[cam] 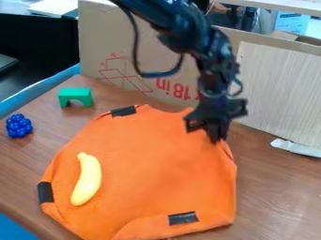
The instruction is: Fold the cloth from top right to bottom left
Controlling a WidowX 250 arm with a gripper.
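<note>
The black gripper [215, 136] hangs down at the upper right part of the orange cloth [150, 164], its tips at the cloth's top right edge. Around the tips the cloth is bunched and creased. The rest of the cloth lies spread on the brown table, with dark patches at its top, left and bottom edges. Its bottom edge is partly turned over. A yellow banana [87, 179] lies on the cloth's left part. Whether the tips hold cloth between them I cannot tell.
A green arch block [75, 96] and a blue bumpy ball [19, 125] sit on the table [270, 187] to the left. Cardboard [97, 37] and a pale panel [282, 89] stand behind. A white scrap [296, 147] lies at the right.
</note>
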